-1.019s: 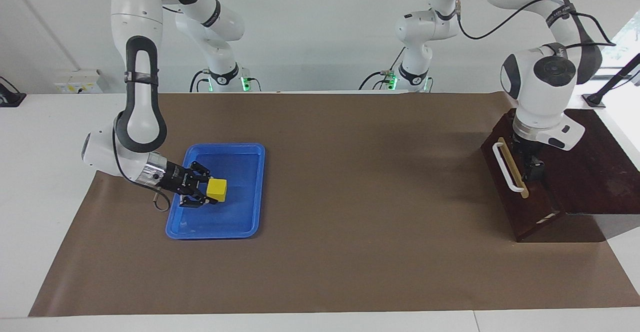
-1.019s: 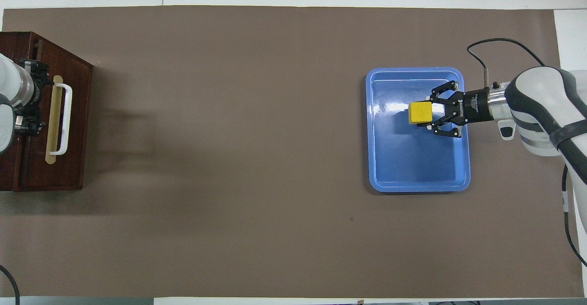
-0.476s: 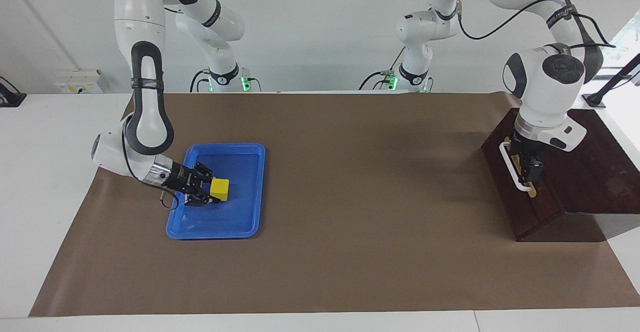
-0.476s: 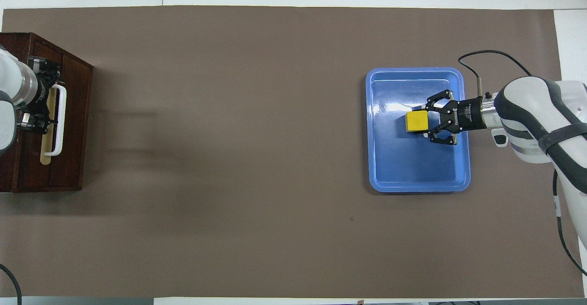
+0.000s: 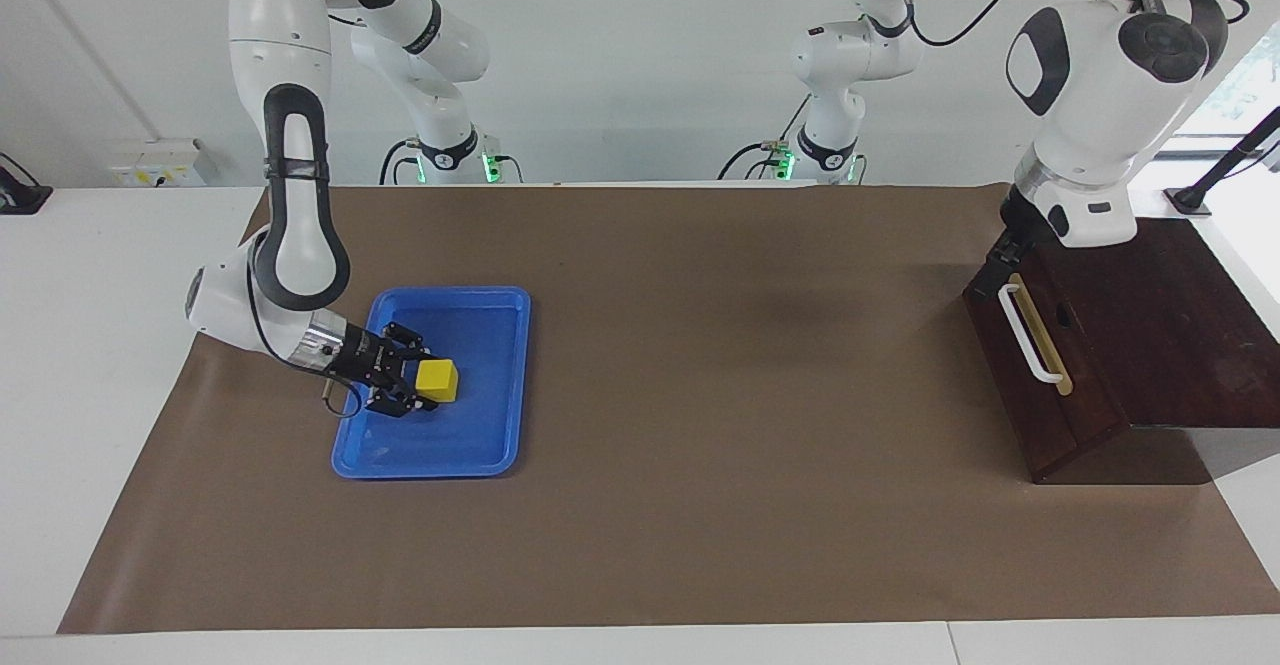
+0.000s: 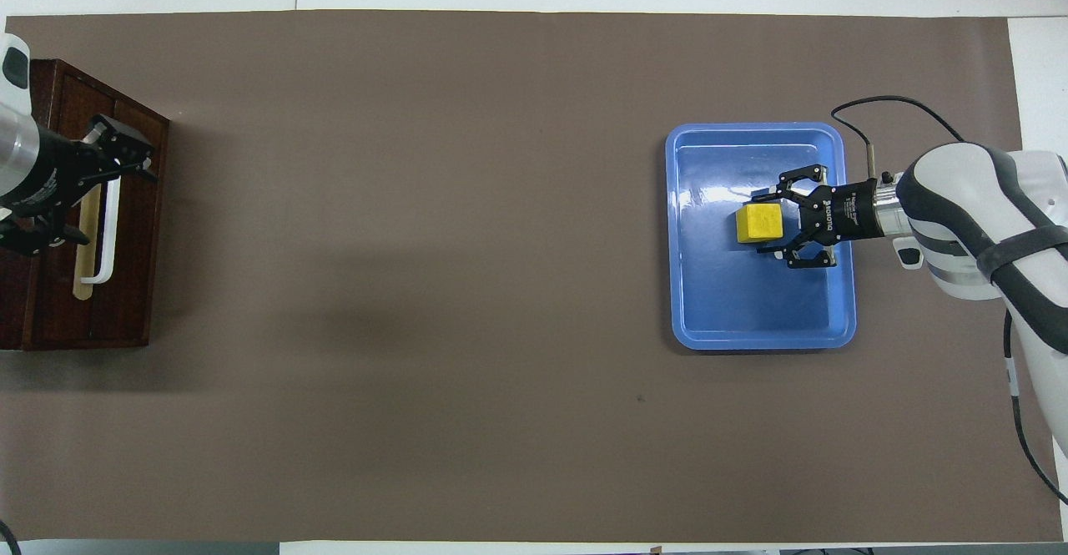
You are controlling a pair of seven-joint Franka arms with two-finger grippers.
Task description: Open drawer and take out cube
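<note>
The table (image 5: 700, 505) is covered by a brown mat. At the left arm's end, the dark wooden box (image 5: 1150, 345) is seen with its drawer (image 5: 1020, 365) shut. Above the white handle (image 5: 1030, 335), the left tool (image 5: 1000, 265) is raised; it is fully open. At the right arm's end, the cube (image 5: 437, 380) is being released by the right tool (image 5: 425, 388) low in the blue tray (image 5: 500, 345).
</note>
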